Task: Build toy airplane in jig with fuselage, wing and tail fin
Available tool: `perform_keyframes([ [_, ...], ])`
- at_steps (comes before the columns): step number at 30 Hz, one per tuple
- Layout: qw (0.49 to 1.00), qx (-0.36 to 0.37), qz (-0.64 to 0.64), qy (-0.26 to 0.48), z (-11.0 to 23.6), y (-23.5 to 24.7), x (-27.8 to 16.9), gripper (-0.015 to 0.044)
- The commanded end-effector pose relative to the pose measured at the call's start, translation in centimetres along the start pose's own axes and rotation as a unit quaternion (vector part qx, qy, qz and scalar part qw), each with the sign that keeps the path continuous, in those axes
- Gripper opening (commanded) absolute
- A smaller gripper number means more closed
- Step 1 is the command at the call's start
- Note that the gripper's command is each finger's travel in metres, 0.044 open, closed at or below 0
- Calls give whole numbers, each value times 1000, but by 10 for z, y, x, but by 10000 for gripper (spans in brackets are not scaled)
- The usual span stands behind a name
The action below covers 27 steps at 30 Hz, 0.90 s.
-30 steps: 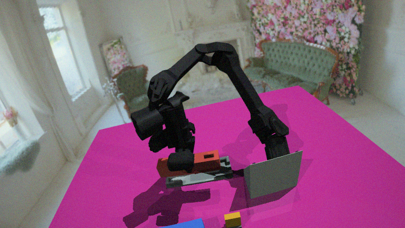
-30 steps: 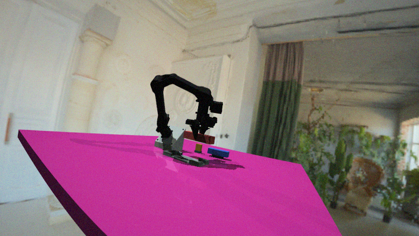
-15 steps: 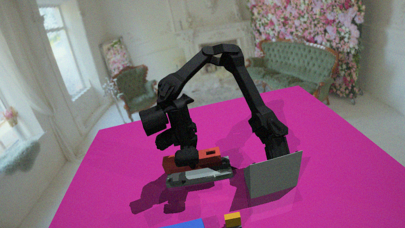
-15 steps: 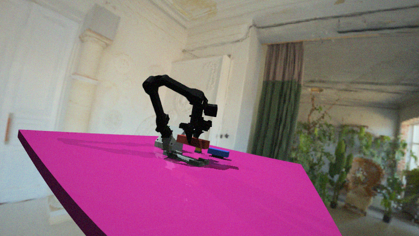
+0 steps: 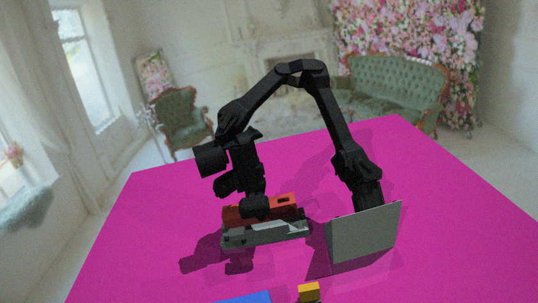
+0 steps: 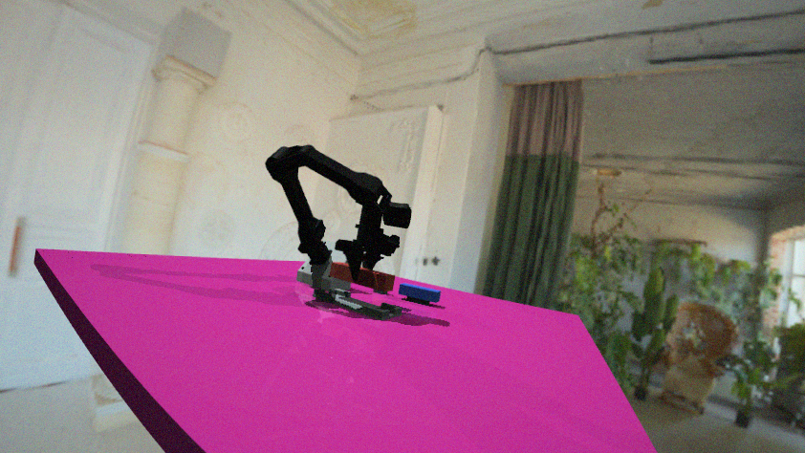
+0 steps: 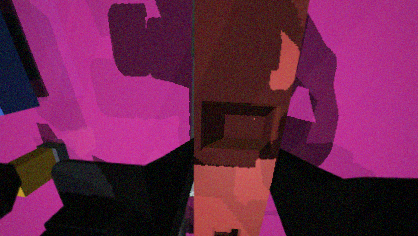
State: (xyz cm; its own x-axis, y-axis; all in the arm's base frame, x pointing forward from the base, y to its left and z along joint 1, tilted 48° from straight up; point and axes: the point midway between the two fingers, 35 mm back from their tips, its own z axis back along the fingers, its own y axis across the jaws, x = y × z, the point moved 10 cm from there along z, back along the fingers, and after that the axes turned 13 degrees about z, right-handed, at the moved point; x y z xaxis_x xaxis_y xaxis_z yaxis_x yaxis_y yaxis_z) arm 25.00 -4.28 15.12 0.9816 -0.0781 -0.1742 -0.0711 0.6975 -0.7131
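Note:
My gripper (image 5: 256, 211) (image 6: 360, 273) (image 7: 229, 144) is shut on the red fuselage (image 5: 285, 206) (image 6: 384, 280) (image 7: 235, 185), one finger on each long side. The fuselage hangs roughly level a little above the grey cradle (image 5: 271, 236) (image 6: 383, 312), its open sockets facing up. From the wrist, the fuselage hides almost all of the cradle. How exactly they line up cannot be told. The blue wing (image 5: 248, 297) (image 6: 419, 292) (image 7: 15, 70) and the yellow tail fin (image 5: 308, 292) (image 7: 36, 169) stand apart from the fuselage, to the left in the wrist view.
A grey upright panel (image 5: 365, 234) (image 6: 307, 274) stands beside the arm's base, close to one end of the cradle. The magenta table (image 5: 432, 225) (image 6: 394, 382) carries everything, and the arm's shadow falls around the cradle.

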Motion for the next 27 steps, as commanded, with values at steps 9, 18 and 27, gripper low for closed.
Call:
perform_keyframes([
  [9, 1000, -3, 2, -4, 1, 0, 0, 196],
  [18, 1000, -3, 2, -4, -3, -1, 0, 196],
  [27, 1000, -3, 2, -4, -18, -1, 1, 196],
])
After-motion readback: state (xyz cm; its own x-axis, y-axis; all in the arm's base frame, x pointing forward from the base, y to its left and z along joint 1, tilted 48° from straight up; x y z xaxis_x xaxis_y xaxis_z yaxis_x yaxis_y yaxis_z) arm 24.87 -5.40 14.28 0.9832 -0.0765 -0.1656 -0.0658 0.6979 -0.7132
